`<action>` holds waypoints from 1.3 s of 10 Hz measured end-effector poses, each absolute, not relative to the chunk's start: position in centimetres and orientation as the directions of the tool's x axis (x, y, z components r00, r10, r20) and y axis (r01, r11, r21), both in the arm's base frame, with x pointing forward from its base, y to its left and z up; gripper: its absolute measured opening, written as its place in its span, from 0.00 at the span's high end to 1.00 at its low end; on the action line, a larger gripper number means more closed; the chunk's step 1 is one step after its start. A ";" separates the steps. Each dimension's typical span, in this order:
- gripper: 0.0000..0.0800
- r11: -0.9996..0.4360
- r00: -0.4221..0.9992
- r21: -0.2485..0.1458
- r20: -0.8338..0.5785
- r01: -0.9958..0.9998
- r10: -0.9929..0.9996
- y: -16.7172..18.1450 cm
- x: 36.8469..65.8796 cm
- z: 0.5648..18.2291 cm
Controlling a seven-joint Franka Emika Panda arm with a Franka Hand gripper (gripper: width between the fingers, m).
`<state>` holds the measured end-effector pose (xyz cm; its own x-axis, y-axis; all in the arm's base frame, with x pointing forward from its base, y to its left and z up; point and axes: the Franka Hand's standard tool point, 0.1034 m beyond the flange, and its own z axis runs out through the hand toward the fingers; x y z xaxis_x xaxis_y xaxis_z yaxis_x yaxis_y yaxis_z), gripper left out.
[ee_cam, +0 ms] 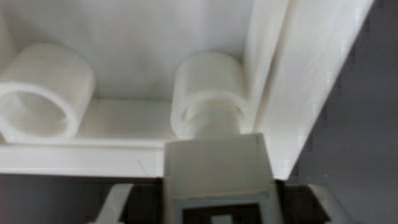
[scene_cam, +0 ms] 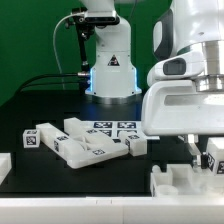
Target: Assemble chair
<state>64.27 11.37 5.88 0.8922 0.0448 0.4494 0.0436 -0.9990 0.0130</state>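
One block [ee_cam: 221, 160] in gripper [ee_cam: 215, 198], two cylinders [ee_cam: 50, 95] [ee_cam: 214, 90] beyond

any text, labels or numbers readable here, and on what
no readable words or numbers
parts: black-and-white square tags, patterns, no text
marker board: same tags only
part close in the wrist view: tag, blurred
arm base: dark triangle sign, too small to read

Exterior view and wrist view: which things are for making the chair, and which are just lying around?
For the chair: pile of tagged white parts; white part with two sockets; tagged piece held in the gripper.
Just there: marker board; cables.
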 end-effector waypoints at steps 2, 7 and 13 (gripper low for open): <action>0.64 -0.999 0.882 0.015 0.468 0.047 0.048 11.4 64.2 5.8; 0.64 -0.998 0.878 0.019 0.476 0.052 0.054 11.3 64.0 5.8; 0.19 -1.000 0.930 -0.006 0.367 0.014 0.011 11.0 64.2 6.8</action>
<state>64.24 10.99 6.78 0.9301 0.0108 0.3671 0.0140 -0.9999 -0.0061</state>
